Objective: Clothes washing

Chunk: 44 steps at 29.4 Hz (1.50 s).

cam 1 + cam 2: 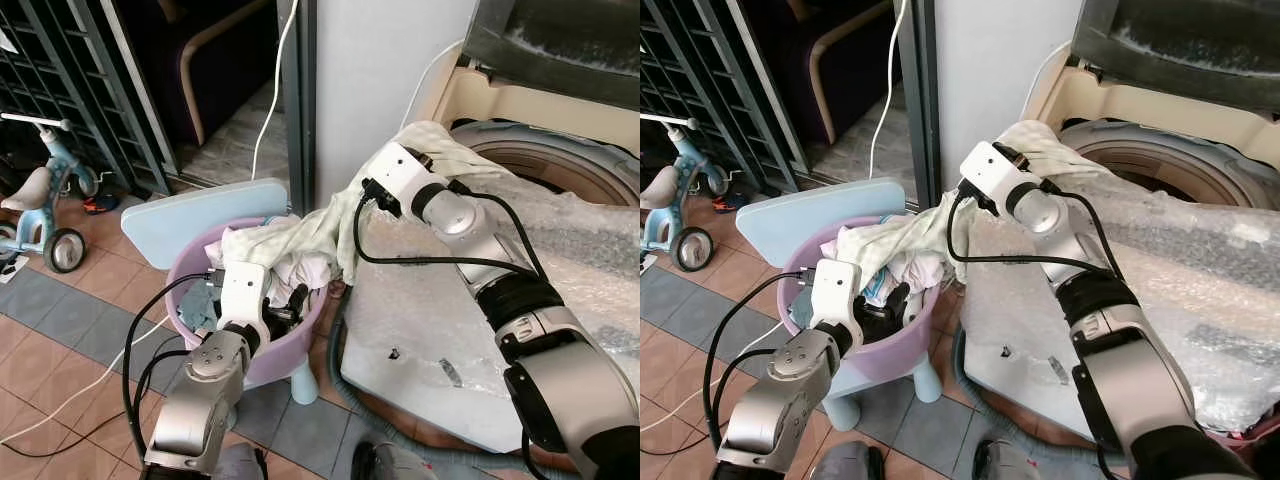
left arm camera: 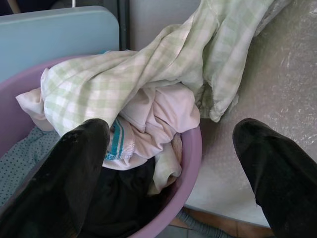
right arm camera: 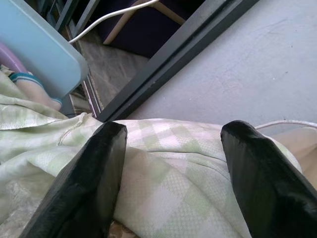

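Two grippers: both spread wide, neither clasping anything.
Left gripper (image 2: 163, 168): over the purple basket (image 1: 305, 340), its fingers above the rim.
Right gripper (image 3: 171, 173): fingers astride the green checked cloth (image 1: 330, 225) at the washing machine (image 1: 560, 170) edge.
Cloth: draped from machine top down into the basket, over pink and white laundry (image 2: 158, 119).
Basket: beside the machine's front.

The basin (image 1: 300, 345) sits left of the washing machine (image 1: 560, 170), a checked garment (image 1: 320, 225) draped between them.
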{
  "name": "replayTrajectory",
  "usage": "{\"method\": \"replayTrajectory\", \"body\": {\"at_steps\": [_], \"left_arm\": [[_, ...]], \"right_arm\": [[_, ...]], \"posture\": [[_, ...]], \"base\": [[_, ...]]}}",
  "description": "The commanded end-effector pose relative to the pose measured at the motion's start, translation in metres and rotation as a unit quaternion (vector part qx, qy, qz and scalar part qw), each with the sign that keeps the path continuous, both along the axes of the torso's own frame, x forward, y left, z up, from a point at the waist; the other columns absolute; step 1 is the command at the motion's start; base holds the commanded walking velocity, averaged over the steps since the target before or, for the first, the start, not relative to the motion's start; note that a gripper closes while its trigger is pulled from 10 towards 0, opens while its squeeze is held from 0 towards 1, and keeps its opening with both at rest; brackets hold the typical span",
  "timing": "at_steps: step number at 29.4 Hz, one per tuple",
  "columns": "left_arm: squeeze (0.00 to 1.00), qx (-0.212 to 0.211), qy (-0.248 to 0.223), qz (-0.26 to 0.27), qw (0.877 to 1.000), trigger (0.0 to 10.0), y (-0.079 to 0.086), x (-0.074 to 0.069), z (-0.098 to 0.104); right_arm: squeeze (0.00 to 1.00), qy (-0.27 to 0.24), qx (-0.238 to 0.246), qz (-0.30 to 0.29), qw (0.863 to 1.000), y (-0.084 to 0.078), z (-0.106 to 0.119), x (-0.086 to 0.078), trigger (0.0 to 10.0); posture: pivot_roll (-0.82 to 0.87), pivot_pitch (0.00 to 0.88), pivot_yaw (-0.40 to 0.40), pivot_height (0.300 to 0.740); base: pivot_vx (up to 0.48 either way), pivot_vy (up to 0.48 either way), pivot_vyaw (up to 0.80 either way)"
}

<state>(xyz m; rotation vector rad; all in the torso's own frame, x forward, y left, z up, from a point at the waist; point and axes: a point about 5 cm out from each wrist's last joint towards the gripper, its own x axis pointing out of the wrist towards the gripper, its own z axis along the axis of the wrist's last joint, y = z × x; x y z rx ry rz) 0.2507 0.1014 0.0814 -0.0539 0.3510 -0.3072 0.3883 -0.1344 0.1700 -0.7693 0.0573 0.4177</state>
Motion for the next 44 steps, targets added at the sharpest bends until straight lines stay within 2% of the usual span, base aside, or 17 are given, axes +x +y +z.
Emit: {"method": "replayTrajectory", "body": {"at_steps": [1,3,4,5,7,11,14,16,21,23,26,29,34,36,39,41,44], "left_arm": [[0.00,0.009,-0.006,0.001,1.000,10.0,0.001,0.000,0.003],[0.00,0.009,-0.006,0.001,1.000,10.0,0.001,0.000,0.003],[0.00,0.010,-0.005,0.000,1.000,10.0,0.001,0.000,0.002],[0.00,0.012,-0.004,-0.001,1.000,10.0,0.002,0.000,0.002],[0.00,0.013,-0.003,-0.003,1.000,10.0,0.002,0.001,0.002],[0.00,0.014,-0.002,-0.004,1.000,10.0,0.002,0.001,0.002],[0.00,0.014,-0.001,-0.005,1.000,10.0,0.001,0.002,0.001],[0.00,0.013,-0.001,-0.008,1.000,10.0,-0.001,0.002,0.001],[0.00,0.016,0.000,-0.009,1.000,10.0,0.001,0.002,0.000],[0.00,0.017,-0.001,-0.008,1.000,10.0,0.002,0.003,0.001],[0.00,0.018,-0.001,-0.007,1.000,10.0,0.002,0.003,0.001],[0.00,0.018,0.000,-0.008,1.000,10.0,0.002,0.002,0.000],[0.00,0.018,0.001,-0.010,1.000,10.0,0.002,0.002,0.000],[0.00,0.018,0.000,-0.010,1.000,10.0,0.002,0.003,0.000],[0.00,0.019,-0.001,-0.011,1.000,10.0,0.002,0.004,0.001],[0.00,0.019,-0.002,-0.011,1.000,10.0,0.002,0.005,0.001],[0.00,0.020,-0.004,-0.010,1.000,10.0,0.003,0.006,0.001]], "right_arm": [[0.00,0.092,0.002,-0.070,0.993,-0.033,-0.036,-0.008,0.0],[0.00,0.097,0.005,-0.073,0.993,-0.033,-0.037,-0.009,0.0],[0.00,0.116,0.034,-0.085,0.989,-0.035,-0.040,-0.009,0.0],[0.00,0.143,0.085,-0.104,0.981,-0.038,-0.043,-0.010,0.0],[0.00,0.176,0.144,-0.130,0.965,-0.044,-0.046,-0.012,0.0],[0.00,0.187,0.166,-0.152,0.956,-0.053,-0.046,-0.012,0.0],[0.00,0.208,0.218,-0.197,0.933,-0.068,-0.048,-0.014,0.0],[0.00,0.216,0.227,-0.207,0.927,-0.073,-0.049,-0.016,0.0],[0.00,0.214,0.214,-0.201,0.932,-0.077,-0.047,-0.018,0.0],[0.00,0.202,0.195,-0.199,0.939,-0.078,-0.043,-0.017,0.0],[0.00,0.163,0.128,-0.172,0.963,-0.079,-0.036,-0.018,0.0],[0.00,0.151,0.102,-0.154,0.971,-0.077,-0.033,-0.021,0.0],[0.00,0.128,0.110,-0.165,0.972,-0.085,-0.026,-0.022,0.0],[0.00,0.066,0.159,-0.221,0.960,-0.106,0.001,-0.011,0.0],[0.00,0.007,0.224,-0.294,0.929,-0.135,0.034,-0.004,0.0],[0.00,-0.032,0.234,-0.330,0.914,-0.155,0.053,-0.005,0.0],[0.00,-0.098,0.244,-0.405,0.876,-0.198,0.083,-0.016,0.0]], "posture": [[-0.04,0.058,-0.002,0.740],[-0.04,0.058,-0.002,0.740],[-0.04,0.057,-0.001,0.740],[-0.04,0.056,0.000,0.740],[-0.05,0.054,-0.002,0.740],[-0.05,0.054,-0.003,0.740],[-0.06,0.052,-0.005,0.740],[-0.06,0.050,-0.003,0.740],[-0.06,0.046,-0.002,0.740],[-0.05,0.045,0.000,0.740],[-0.05,0.045,0.002,0.740],[-0.06,0.045,0.003,0.740],[-0.06,0.045,0.007,0.740],[-0.06,0.043,0.011,0.740],[-0.06,0.040,0.013,0.740],[-0.06,0.036,0.013,0.740],[-0.05,0.032,0.014,0.740]], "base": [[0.000,0.000,0.00],[0.000,0.000,0.00],[0.000,0.000,0.00],[0.000,0.000,0.00],[0.000,0.000,0.00],[0.000,0.000,0.00],[0.000,0.000,0.00],[0.000,0.000,0.00],[0.000,0.000,0.00],[0.000,0.000,0.00],[0.000,0.000,0.00],[0.000,0.000,0.00],[0.000,0.000,0.00],[0.000,0.000,0.00],[0.000,0.000,0.00],[0.000,0.000,0.00],[0.000,0.000,0.00]]}}
